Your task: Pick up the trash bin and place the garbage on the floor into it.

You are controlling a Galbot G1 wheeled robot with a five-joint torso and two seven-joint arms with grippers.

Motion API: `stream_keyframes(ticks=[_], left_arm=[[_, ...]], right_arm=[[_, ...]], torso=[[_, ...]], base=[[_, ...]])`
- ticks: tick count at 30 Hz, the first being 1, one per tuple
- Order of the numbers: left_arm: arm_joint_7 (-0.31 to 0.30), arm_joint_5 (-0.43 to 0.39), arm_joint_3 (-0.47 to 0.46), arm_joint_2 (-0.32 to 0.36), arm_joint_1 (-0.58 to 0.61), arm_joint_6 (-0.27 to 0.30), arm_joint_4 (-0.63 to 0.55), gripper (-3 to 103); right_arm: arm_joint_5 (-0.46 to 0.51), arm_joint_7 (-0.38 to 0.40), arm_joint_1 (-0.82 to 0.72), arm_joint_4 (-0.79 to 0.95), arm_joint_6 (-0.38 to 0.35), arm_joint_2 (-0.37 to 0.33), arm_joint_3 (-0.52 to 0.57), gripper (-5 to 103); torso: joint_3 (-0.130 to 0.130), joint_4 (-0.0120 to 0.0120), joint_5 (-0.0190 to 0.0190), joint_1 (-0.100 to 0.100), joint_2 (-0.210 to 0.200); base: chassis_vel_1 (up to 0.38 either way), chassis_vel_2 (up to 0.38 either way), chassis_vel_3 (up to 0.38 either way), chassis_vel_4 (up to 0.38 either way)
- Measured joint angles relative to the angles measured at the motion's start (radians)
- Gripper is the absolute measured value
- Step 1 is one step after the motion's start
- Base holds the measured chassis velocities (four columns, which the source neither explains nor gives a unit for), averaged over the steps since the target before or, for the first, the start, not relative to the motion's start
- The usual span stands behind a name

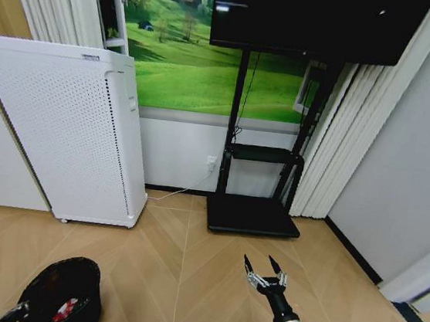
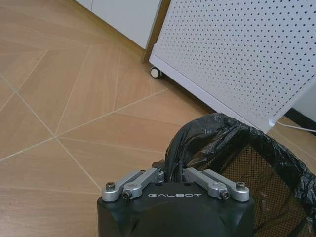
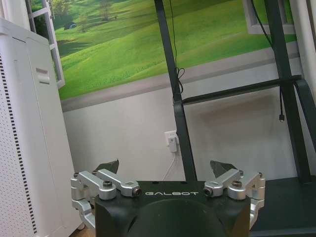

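Observation:
The trash bin (image 1: 60, 292), black and round with a black bag liner, is at the lower left of the head view, over the tan herringbone floor (image 1: 187, 267). A red-and-white scrap of garbage (image 1: 66, 309) lies inside it. My left gripper (image 1: 25, 309) is at the bin's near rim. In the left wrist view that gripper (image 2: 170, 172) is shut on the bagged rim of the bin (image 2: 247, 163). My right gripper (image 1: 264, 271) hangs open and empty over bare floor at the lower right, its dark fingertips (image 3: 107, 166) spread wide.
A tall white perforated air purifier (image 1: 70, 137) on casters stands to the left by the wall. A black TV stand (image 1: 254, 212) with a flat base sits ahead, and a white cable runs to a wall socket (image 1: 211, 163). The right wall (image 1: 400, 174) closes in.

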Motion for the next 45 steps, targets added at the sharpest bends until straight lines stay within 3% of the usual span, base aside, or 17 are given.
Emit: stream_keyframes(ticks=[14,23,27,32,36,39,42,45], left_arm=[[-0.007,0.044,0.032,0.003,-0.054,-0.013,0.073,7],[-0.006,0.074,0.065,-0.022,-0.073,-0.009,0.056,7],[-0.024,0.094,0.063,-0.026,-0.049,0.036,0.035,7],[-0.024,0.134,0.043,-0.027,-0.024,0.045,0.039,5],[-0.024,0.141,0.023,-0.032,-0.017,0.041,0.048,20],[-0.023,0.147,0.019,-0.034,-0.017,0.035,0.053,26],[0.008,0.197,0.005,-0.043,-0.007,-0.010,0.058,42],[0.046,0.242,-0.001,-0.046,0.002,-0.047,0.050,47]], right_arm=[[-0.001,-0.015,0.002,-0.007,0.005,-0.001,-0.005,100],[-0.001,-0.021,0.002,-0.011,0.008,0.005,-0.005,100],[-0.001,-0.021,0.005,-0.012,0.008,0.008,-0.011,100],[-0.002,-0.023,0.010,-0.017,0.006,0.006,-0.013,100],[-0.006,-0.026,0.011,-0.023,0.006,0.005,-0.013,100],[-0.008,-0.026,0.012,-0.026,0.006,0.006,-0.015,100],[-0.015,-0.017,0.013,-0.033,0.005,0.009,-0.017,100],[-0.016,-0.008,0.013,-0.035,0.011,0.010,-0.017,100]], torso=[[0.000,-0.0002,0.0001,0.000,0.000],[0.000,-0.0002,0.0001,0.000,0.000],[0.000,-0.0001,0.0001,0.000,0.000],[0.000,0.0001,0.0001,0.000,0.000],[0.000,-0.0001,0.0001,0.000,0.000],[0.000,-0.0001,0.0000,0.000,0.000],[0.000,-0.0002,0.0000,0.000,0.000],[0.000,0.0000,-0.0001,0.000,0.000]], base=[[0.000,0.000,0.000,0.000],[0.000,0.000,0.000,0.000],[0.000,0.000,0.000,0.000],[0.000,0.000,0.000,0.000],[0.000,0.000,0.000,0.000],[0.000,0.000,0.000,0.000],[0.000,0.000,0.000,0.000],[0.000,0.000,0.000,0.000]])
